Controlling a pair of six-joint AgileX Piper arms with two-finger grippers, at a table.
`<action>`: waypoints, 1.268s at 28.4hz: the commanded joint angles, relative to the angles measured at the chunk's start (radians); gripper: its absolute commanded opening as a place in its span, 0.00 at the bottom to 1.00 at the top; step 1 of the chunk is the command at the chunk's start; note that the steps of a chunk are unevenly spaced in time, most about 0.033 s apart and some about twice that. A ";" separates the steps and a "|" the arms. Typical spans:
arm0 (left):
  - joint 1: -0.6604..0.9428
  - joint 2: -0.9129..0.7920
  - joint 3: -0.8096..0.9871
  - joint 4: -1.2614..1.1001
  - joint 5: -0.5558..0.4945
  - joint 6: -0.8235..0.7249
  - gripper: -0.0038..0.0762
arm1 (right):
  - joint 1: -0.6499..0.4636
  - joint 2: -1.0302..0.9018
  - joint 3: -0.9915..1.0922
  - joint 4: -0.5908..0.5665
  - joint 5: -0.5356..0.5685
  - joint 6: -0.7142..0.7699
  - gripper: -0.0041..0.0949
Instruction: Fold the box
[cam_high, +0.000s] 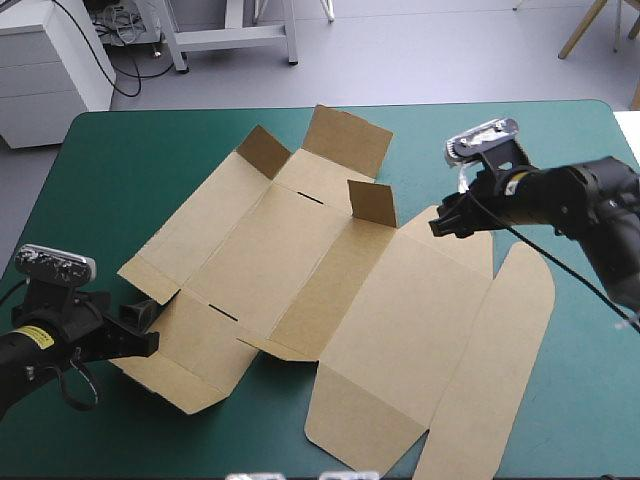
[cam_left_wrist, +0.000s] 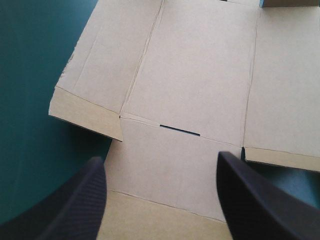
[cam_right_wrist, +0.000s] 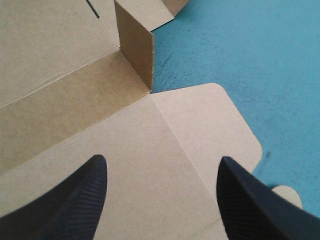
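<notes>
The brown box lies as a cut sheet across the middle of the table, mostly flat. At its far end a wide flap and two small tabs stand raised. My left gripper is open at the sheet's near-left corner, over an end panel with a slot ahead of it; its fingers stand wide apart. My right gripper hovers open over the lid's far edge, beside a rounded flap and the upright tab. Nothing is held.
Bare teal-green cover shows left of the sheet, and more to the right of the long rounded lid flap. The lid's near flaps reach close to the table's front edge.
</notes>
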 joint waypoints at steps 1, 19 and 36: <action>-0.004 0.005 -0.035 -0.020 -0.044 -0.010 0.62 | 0.001 0.096 -0.137 0.059 0.020 -0.053 0.64; -0.004 0.005 -0.035 -0.030 -0.037 -0.007 0.62 | 0.033 0.670 -0.593 0.151 0.066 -0.161 0.64; -0.004 0.005 -0.035 -0.022 -0.028 -0.007 0.62 | 0.033 0.781 -0.674 0.164 0.085 -0.246 0.04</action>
